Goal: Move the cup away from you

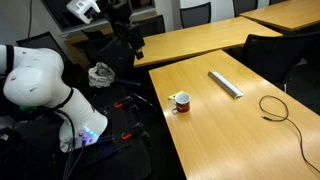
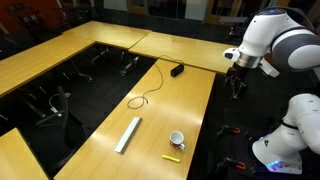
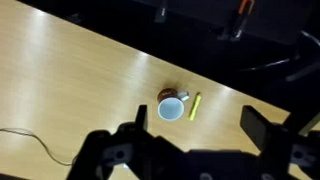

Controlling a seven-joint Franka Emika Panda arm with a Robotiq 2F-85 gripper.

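The cup (image 1: 181, 101) is a small white mug with red on it, standing on the wooden table near its edge. It also shows in an exterior view (image 2: 177, 139) and in the wrist view (image 3: 171, 107), below and ahead of the fingers. A yellow marker (image 3: 195, 106) lies right beside it. My gripper (image 3: 192, 128) is open and empty, held high above the table and well apart from the cup. In both exterior views it hangs beyond the table's edge (image 1: 133, 42) (image 2: 236, 86).
A long grey bar (image 1: 225, 84) (image 2: 128, 134) lies further in on the table. A black cable (image 1: 275, 108) (image 2: 146, 98) curls beyond it. A small black box (image 2: 177, 70) sits at the table's far end. Chairs and other tables stand around.
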